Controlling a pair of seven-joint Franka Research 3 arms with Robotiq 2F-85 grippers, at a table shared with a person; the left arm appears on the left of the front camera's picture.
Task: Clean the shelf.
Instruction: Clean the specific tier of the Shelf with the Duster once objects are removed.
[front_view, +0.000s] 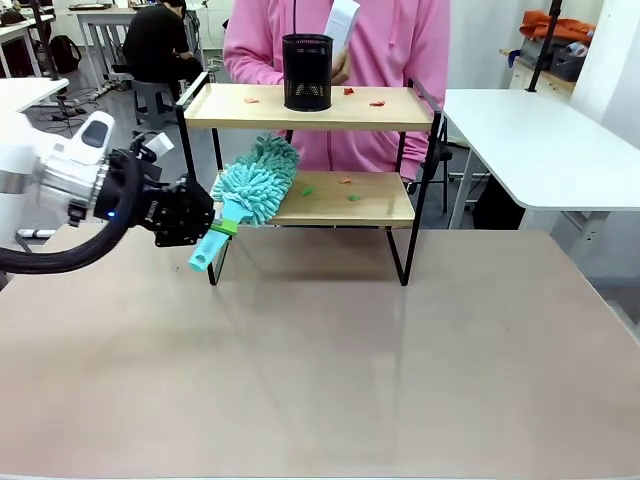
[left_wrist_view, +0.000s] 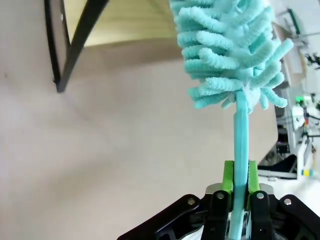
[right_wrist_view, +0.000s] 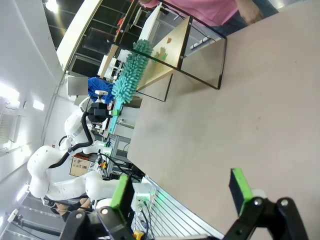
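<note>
- The shelf (front_view: 400, 108) stands at the far side of the worktop (front_view: 320, 380), in the middle, just in front of a person in a pink top (front_view: 400, 50).
- A black mesh cup (front_view: 307, 72) stands upright on the top board, at about its middle. Small red and orange scraps (front_view: 377, 103) lie on either side of the cup.
- The lower board (front_view: 380, 208) carries a few green scraps (front_view: 353, 197) and one orange bit, all near its middle.
- The left tool (front_view: 222, 227) reaches in from the left, level with the lower board and just off the shelf's front left leg. Its green pads are pressed together on the flat handle of a teal duster (front_view: 258, 180).
- The duster's fluffy head slants up and to the right over the left end of the lower board, with its tip close under the top board. The handle's end sticks out down and to the left, clear of the worktop.
- In the left wrist view, the left tool (left_wrist_view: 240, 177) pinches the handle from both sides. The duster (left_wrist_view: 230, 50) head rises straight ahead, and the shelf's black frame (left_wrist_view: 75, 45) is at upper left.
- The right tool (right_wrist_view: 181, 189) hangs over bare worktop with its fingers spread wide and nothing between them. It is well apart from the shelf (right_wrist_view: 170, 50).
- The person holds a white object (front_view: 342, 22) behind the cup. I cannot tell what it is.
</note>
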